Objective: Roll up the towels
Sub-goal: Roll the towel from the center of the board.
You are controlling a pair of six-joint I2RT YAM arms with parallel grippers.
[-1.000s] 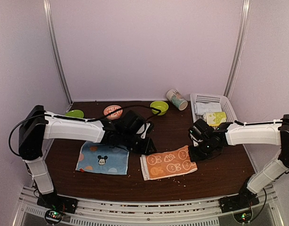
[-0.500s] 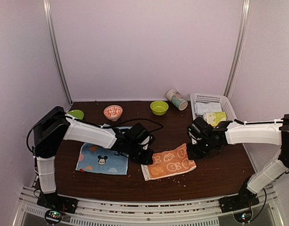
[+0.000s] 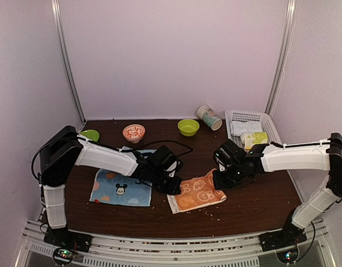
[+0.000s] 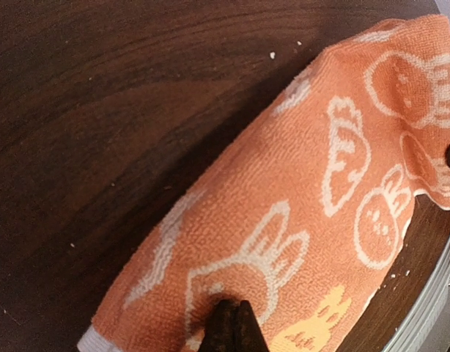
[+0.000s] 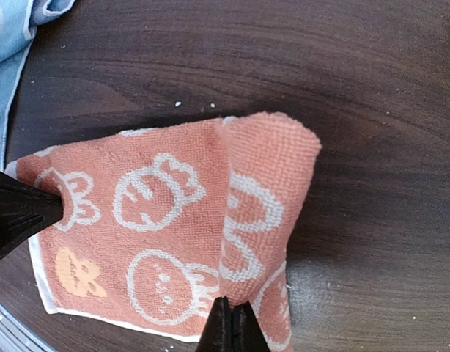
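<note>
The orange towel with white bunny faces lies on the dark table at centre front. My right gripper is shut on its right edge and holds that edge lifted and folded over toward the left; the tips pinch the fold. At the towel's left end my left gripper is shut, its tips pinching into the cloth. The light blue towel with the Mickey head lies flat to the left, under the left arm; a corner of it shows in the right wrist view.
Along the back stand a pink patterned bowl, a green bowl, a second green bowl and a tipped cup. A white basket at the back right holds rolled cloths. Crumbs dot the table.
My left gripper came down onto the orange towel's left end and shut. My right gripper moved left, drawing the towel's right edge up and over.
</note>
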